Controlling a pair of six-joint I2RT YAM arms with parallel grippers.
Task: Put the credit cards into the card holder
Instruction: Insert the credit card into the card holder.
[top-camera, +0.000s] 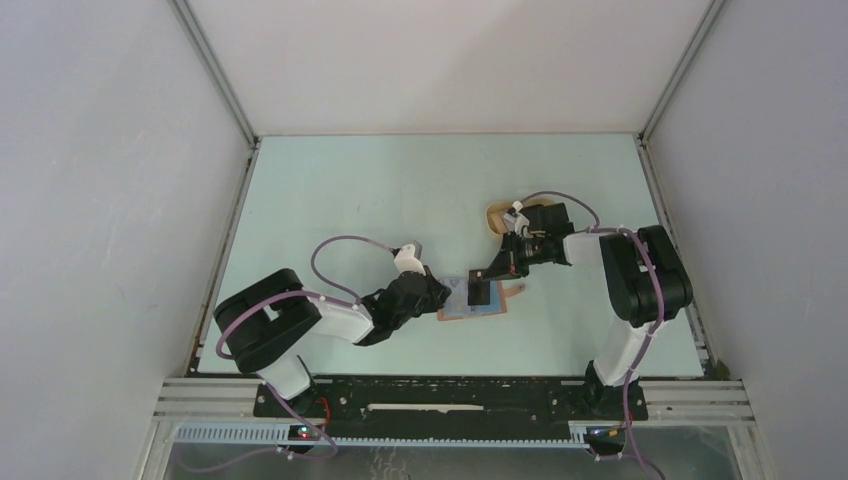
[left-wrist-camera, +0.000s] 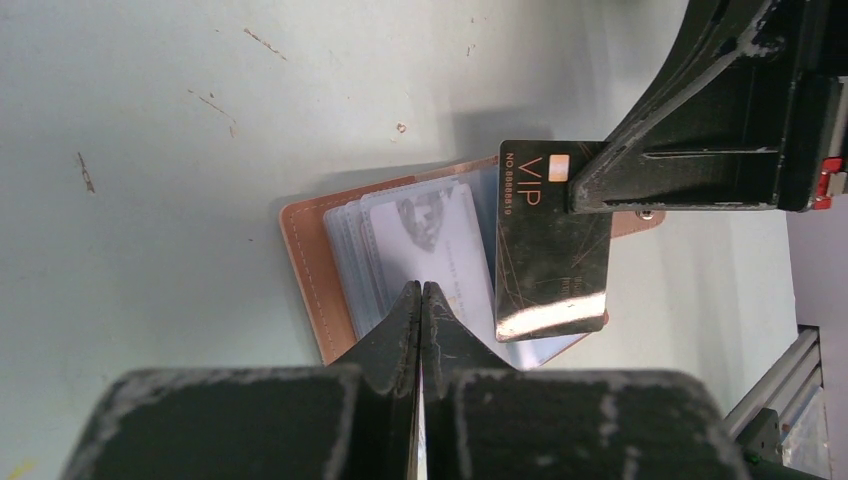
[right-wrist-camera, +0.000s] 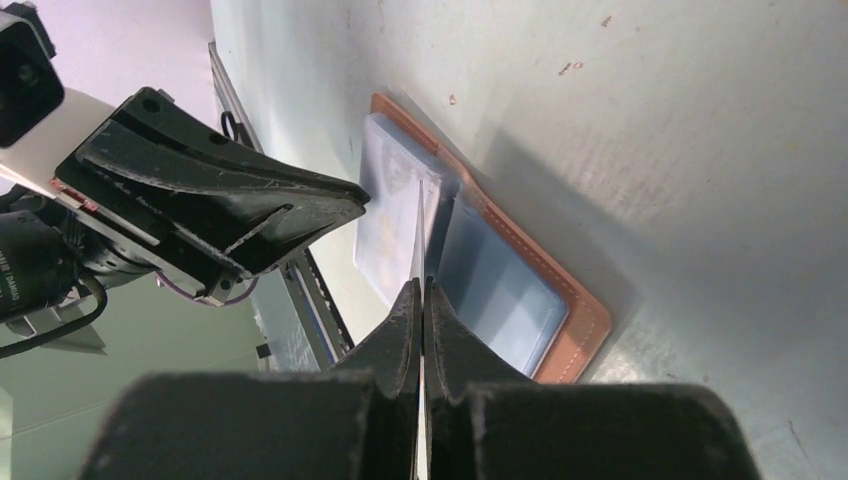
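Your right pincer (right-wrist-camera: 421, 290) is clamped on a black credit card (left-wrist-camera: 553, 250). It grips the card at one corner, next to the gold chip and the "VIP" lettering. From the right wrist you see that card edge-on, as a thin line running out from between the closed fingers. The card hangs over the open card holder (left-wrist-camera: 303, 270), above the half farther from your left arm. I cannot tell whether its lower edge touches the sleeves.

The card holder lies flat and open on the worktop (left-wrist-camera: 150, 250) between your two arms. Its brown cover faces down, and its clear, pale blue-grey sleeves (left-wrist-camera: 420, 235) are fanned upward.

Your left pincer (left-wrist-camera: 421, 292) has its fingers pressed together, with the tips right at the near edge of those sleeves. I cannot tell whether a sleeve is pinched between them or whether the tips only rest against the stack.

From above, both pincers meet over the card holder near the middle of the worktop. A tan tray (top-camera: 494, 213) sits just behind your right wrist.
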